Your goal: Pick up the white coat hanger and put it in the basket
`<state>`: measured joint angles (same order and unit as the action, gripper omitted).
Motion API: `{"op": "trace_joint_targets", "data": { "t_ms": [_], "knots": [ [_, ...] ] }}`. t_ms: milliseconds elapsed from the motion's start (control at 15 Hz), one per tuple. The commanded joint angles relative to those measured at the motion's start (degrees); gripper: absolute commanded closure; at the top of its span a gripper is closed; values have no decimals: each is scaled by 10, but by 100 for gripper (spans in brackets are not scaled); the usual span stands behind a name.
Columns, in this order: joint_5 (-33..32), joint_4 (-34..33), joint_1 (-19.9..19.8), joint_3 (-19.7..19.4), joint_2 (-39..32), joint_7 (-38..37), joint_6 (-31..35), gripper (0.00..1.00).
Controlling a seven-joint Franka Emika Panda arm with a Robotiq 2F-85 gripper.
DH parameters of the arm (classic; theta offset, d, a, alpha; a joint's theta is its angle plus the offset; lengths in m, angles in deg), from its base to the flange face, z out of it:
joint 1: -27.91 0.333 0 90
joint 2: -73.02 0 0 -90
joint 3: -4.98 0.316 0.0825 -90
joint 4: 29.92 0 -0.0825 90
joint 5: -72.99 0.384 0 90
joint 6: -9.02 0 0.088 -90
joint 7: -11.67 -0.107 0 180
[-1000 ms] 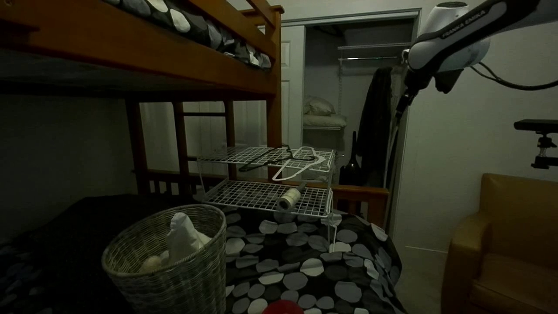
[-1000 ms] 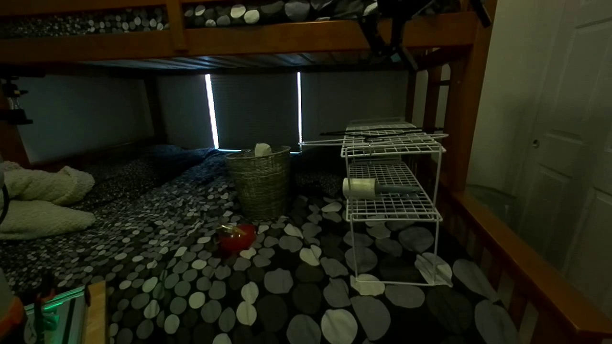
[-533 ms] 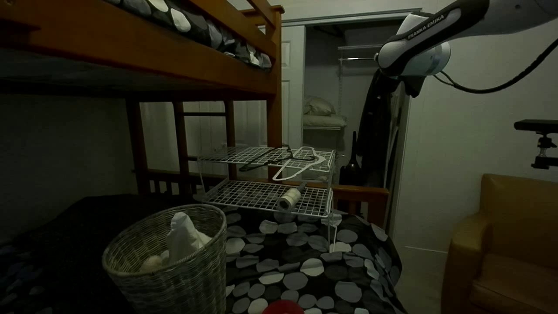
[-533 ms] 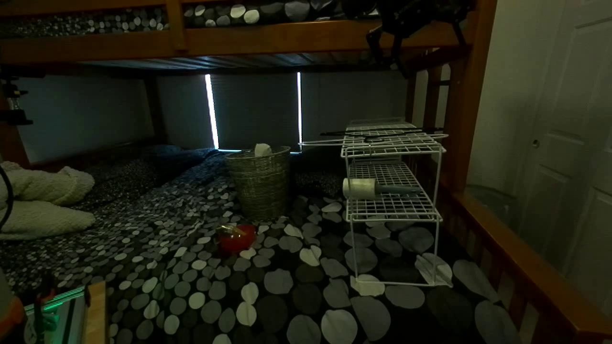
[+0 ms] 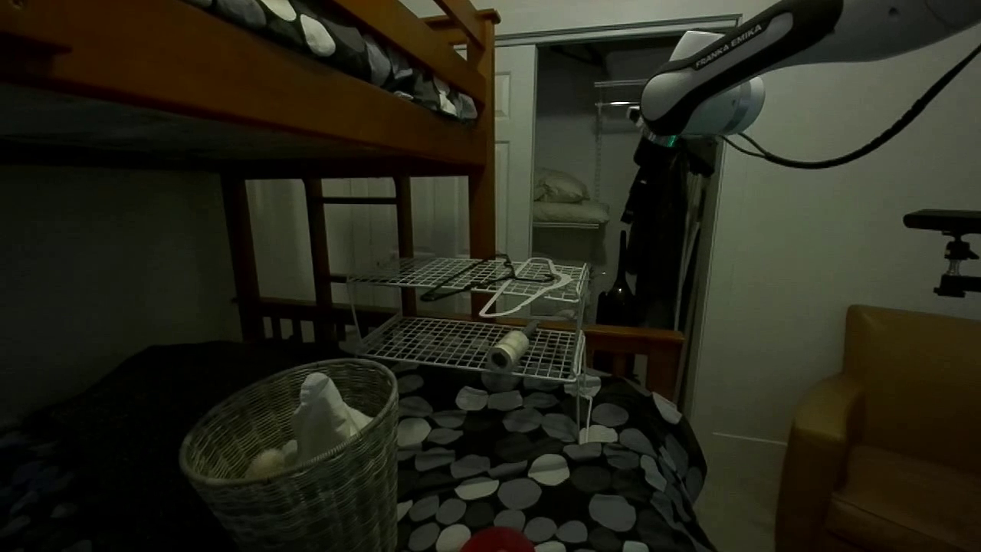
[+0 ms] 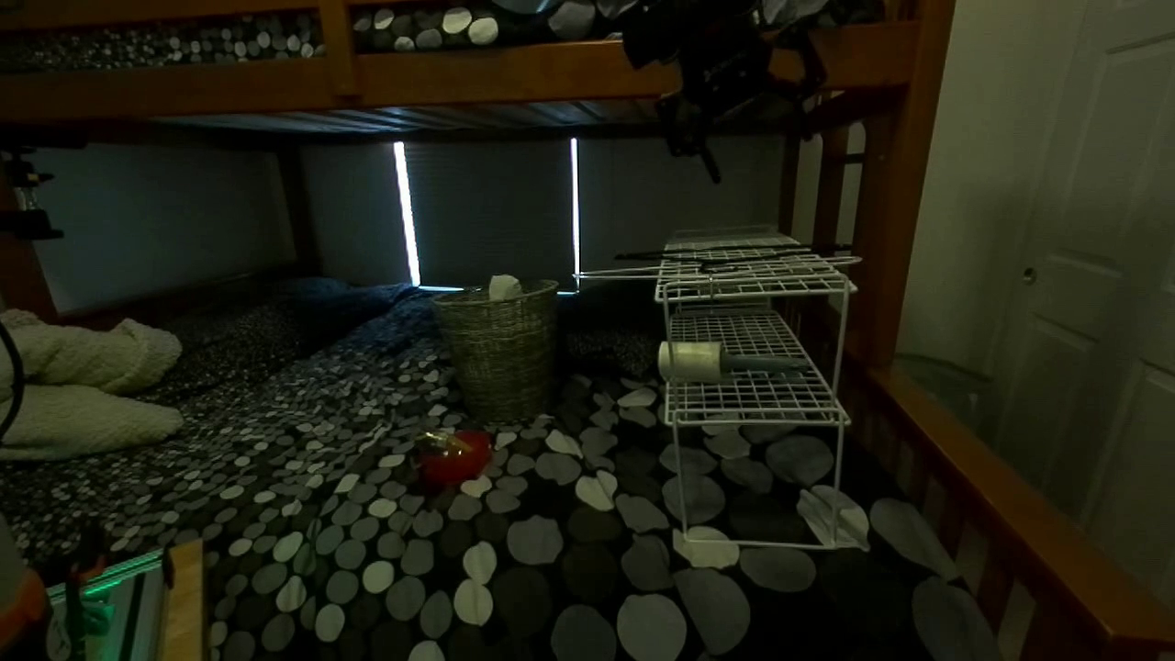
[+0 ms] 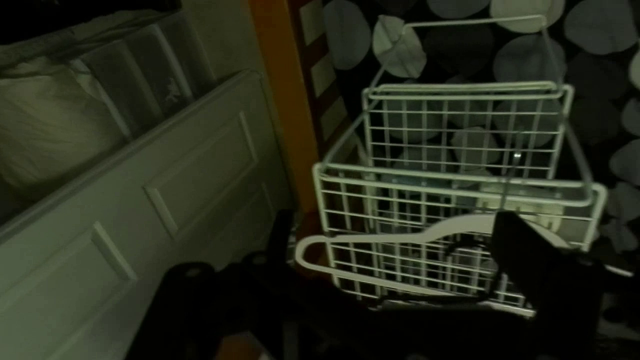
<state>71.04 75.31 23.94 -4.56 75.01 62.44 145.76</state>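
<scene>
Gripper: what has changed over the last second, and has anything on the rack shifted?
The arm and gripper have moved leftward in both exterior views, and the gripper hangs lower in an exterior view. The wrist view shows it open; nothing was taken hold of or let go. The white coat hanger, wire rack, roller and basket stayed as they were.

It's dim around me. In an exterior view, bright slits glare beyond the far edge of the bed; my fingers look near-black in the wrist view.
</scene>
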Motion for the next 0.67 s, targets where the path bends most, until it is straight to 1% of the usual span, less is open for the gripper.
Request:
{"op": "trace_joint_targets", "data": {
  "t_ms": [0,67,133,400,600],
  "knots": [
    [-10,5,7,29,2,23,-73,0],
    [-20,8,8,35,3,23,-82,0],
    [-7,-2,5,35,-2,8,-61,0],
    [-7,-4,5,40,-3,6,-64,0],
    [-37,-7,7,46,-14,-23,-74,0]
  ]
}}
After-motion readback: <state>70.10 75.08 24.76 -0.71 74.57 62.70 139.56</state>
